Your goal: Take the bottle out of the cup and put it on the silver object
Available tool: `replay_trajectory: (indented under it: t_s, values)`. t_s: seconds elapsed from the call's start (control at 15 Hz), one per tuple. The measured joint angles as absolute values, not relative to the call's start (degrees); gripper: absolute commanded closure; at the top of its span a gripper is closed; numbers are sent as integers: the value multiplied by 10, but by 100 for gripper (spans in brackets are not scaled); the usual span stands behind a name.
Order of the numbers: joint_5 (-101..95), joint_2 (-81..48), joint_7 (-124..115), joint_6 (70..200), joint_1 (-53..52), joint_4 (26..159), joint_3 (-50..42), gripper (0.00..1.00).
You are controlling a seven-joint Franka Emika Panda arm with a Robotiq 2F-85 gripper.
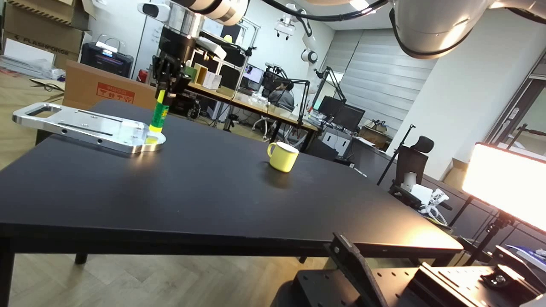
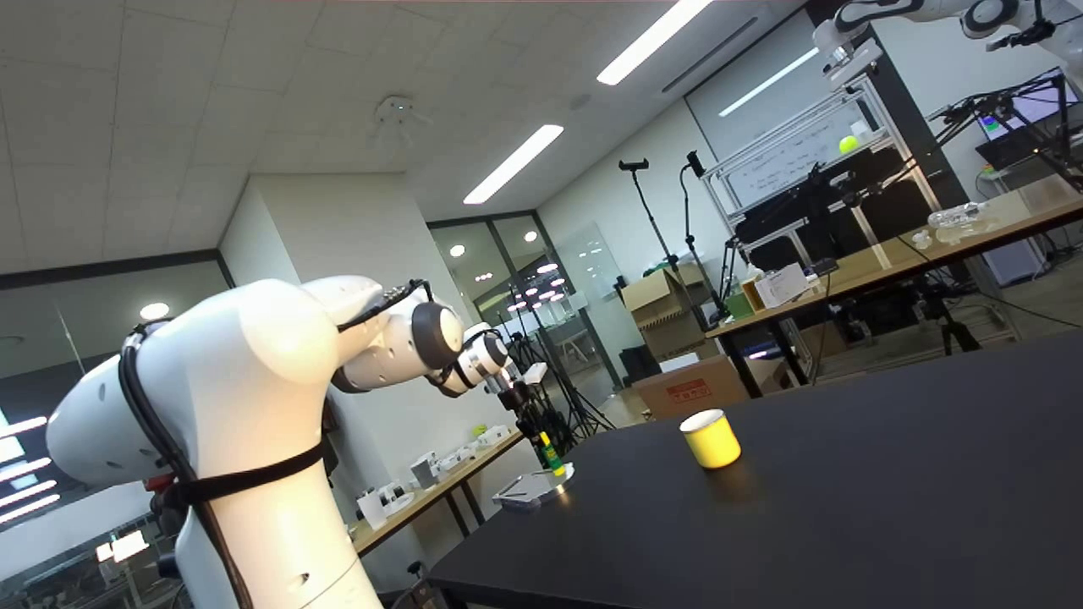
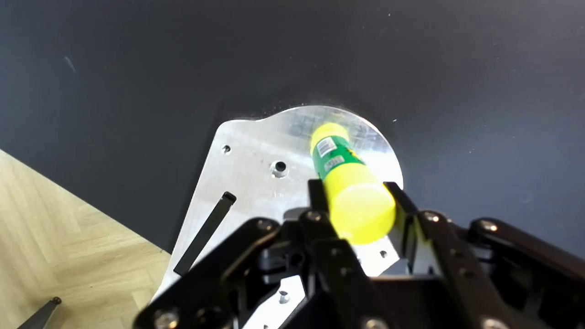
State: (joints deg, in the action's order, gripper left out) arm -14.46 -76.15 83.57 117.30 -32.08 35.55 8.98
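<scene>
The slim bottle has a green middle and yellow ends. It shows in an exterior view (image 1: 160,113), in an exterior view (image 2: 551,455) and in the wrist view (image 3: 336,155). It stands nearly upright over the rounded end of the silver object (image 1: 91,123), a flat metal slab (image 3: 247,173). Its lower end is at or just above the metal; I cannot tell contact. My gripper (image 3: 355,185) has its fingers against both sides of the bottle's upper yellow part, and it points down in an exterior view (image 1: 165,91). The yellow cup (image 1: 283,157) stands upright, apart, in both exterior views (image 2: 712,440).
The black table (image 1: 204,192) carries the slab near one edge, with part of the slab reaching past that edge. A cardboard box (image 1: 108,87) stands beyond the table. A bright light panel (image 1: 507,183) stands to the side.
</scene>
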Motion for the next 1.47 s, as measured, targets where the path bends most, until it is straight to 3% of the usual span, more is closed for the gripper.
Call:
replay_trajectory:
  t_s: [0.73,0.8,1.27,1.47]
  values:
    - [-138,-797,875,1161,-325,308,90,91]
    - [-136,-799,877,1159,-325,304,90,46]
    - [-123,-815,881,1148,-327,274,89,2]
    - [-121,-817,881,1147,-329,262,85,0]
